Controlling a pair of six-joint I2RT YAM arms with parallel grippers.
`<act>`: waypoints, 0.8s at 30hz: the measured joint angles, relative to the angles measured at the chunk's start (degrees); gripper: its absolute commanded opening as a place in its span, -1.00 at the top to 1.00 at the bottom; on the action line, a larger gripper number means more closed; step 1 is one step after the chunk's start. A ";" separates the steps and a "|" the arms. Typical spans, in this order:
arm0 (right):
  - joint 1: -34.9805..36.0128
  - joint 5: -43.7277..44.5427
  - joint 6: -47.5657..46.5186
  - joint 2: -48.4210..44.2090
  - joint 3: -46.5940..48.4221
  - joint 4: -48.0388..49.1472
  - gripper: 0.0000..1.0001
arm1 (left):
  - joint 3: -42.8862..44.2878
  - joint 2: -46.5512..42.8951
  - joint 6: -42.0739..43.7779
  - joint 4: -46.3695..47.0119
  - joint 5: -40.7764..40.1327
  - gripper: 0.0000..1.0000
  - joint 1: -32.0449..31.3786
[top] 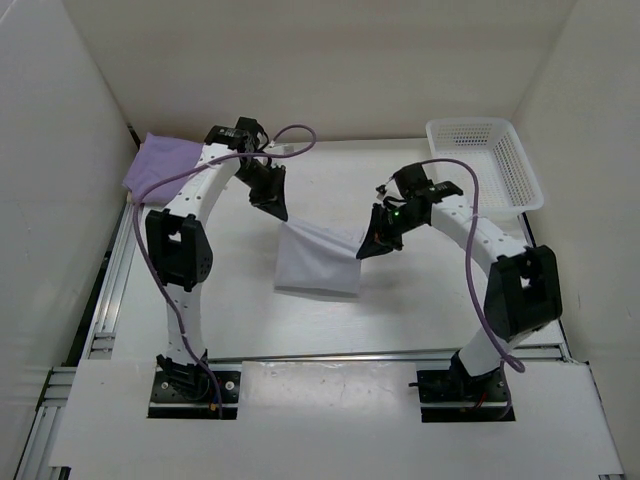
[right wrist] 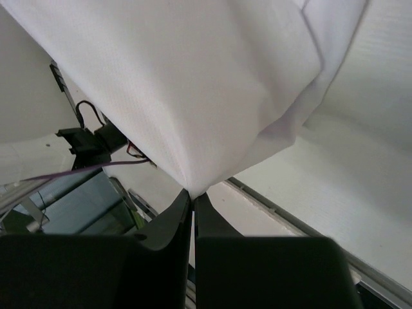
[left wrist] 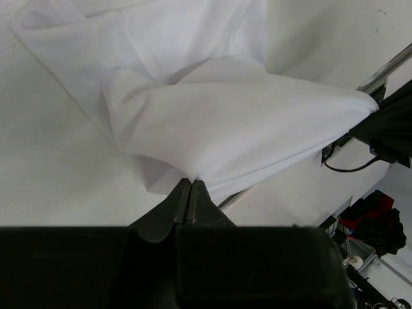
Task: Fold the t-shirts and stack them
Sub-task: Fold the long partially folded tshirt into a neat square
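The white shirt (top: 318,262) hangs over the middle of the table (top: 240,310), its long top edge running left to right and its body drooping toward the near side. The left end effector (top: 277,212) is clenched on its left corner and the right end effector (top: 365,248) on its right, with both arms arched inward.
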 measured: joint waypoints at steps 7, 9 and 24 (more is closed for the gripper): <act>-3.28 -0.17 -0.20 9.01 5.99 0.17 0.99 | 2.12 4.66 0.02 0.02 1.01 0.79 0.07; -3.96 -0.28 -0.15 11.34 8.15 0.48 0.97 | 2.34 5.09 0.02 0.13 0.94 0.79 0.28; -7.76 -2.73 3.28 25.90 19.17 7.26 0.05 | -3.56 5.88 0.04 11.13 -2.97 0.79 4.24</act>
